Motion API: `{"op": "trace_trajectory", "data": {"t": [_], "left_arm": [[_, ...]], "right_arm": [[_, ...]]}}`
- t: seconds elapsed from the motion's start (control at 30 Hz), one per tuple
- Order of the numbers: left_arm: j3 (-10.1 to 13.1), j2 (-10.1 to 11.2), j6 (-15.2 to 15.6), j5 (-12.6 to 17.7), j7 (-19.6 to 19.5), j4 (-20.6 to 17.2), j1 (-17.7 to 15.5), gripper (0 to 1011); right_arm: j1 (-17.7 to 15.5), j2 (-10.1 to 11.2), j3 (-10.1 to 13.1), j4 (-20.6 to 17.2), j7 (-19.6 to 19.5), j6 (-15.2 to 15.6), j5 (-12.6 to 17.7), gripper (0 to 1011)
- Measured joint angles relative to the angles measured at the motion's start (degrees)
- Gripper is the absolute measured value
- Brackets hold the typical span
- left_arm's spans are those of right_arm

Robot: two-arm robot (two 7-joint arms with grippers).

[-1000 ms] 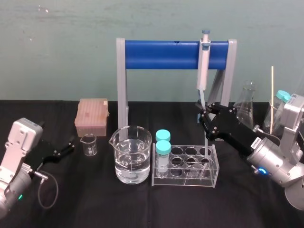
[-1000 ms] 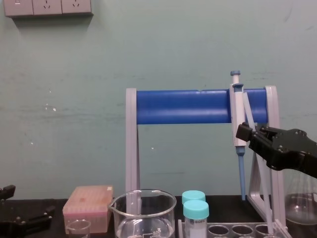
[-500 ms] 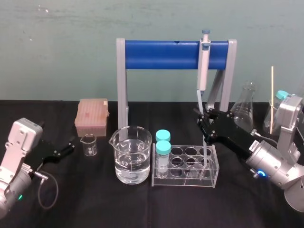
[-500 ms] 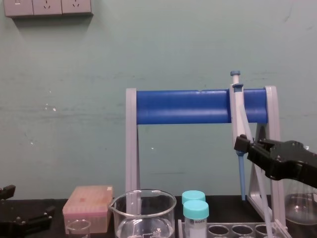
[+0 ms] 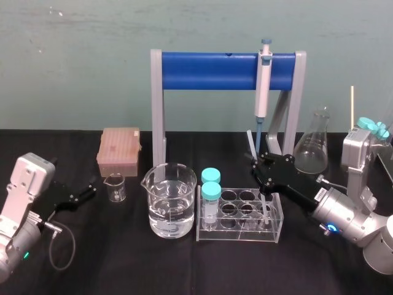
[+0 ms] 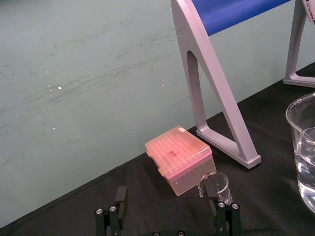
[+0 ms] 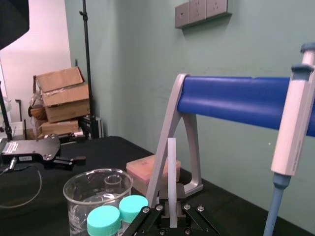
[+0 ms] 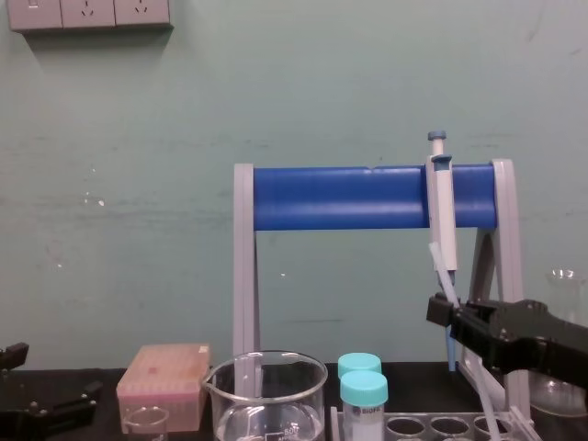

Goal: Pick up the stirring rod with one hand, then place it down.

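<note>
Over the right end of the test-tube rack [image 5: 236, 232], the right gripper [image 5: 258, 169] is pinching the stirring rod [image 5: 250, 142] between its fingers, and the rod's lower end is reaching down into the rack. Clearance is tight: the pipette [image 5: 263, 86] is hanging just behind on the blue stand [image 5: 209, 70], and the conical flask [image 5: 311, 147] is standing near on the right. Bare black table [image 5: 184, 264] is lying open in front. The rod is showing thin, straight, translucent white, slightly tilted. The left gripper [image 5: 90, 189] is resting spread at far left.

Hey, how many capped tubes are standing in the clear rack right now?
2. The front tube stands at the rack's left end, nearest the robot; the rear tube stands just behind it. None seems hidden.
</note>
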Motion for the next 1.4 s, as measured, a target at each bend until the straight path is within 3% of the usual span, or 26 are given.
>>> {"op": "trace_trajectory", "data": {"t": [0.4,0.9,1.4], "left_arm": [[0.0,0.0,0.0,0.0,0.0,0.0,0.0,1000],[0.0,0.0,0.0,0.0,0.0,0.0,0.0,1000],[0.0,0.0,0.0,0.0,0.0,0.0,0.0,1000]], "right_arm": [[1.1,-0.1,-1.5,2.5,0.4,0.0,-2.1,67],[1.1,-0.2,-1.4,2.6,0.4,-0.1,-1.9,70],[1.1,-0.2,-1.3,2.6,0.4,-0.1,-1.8,541]]}}
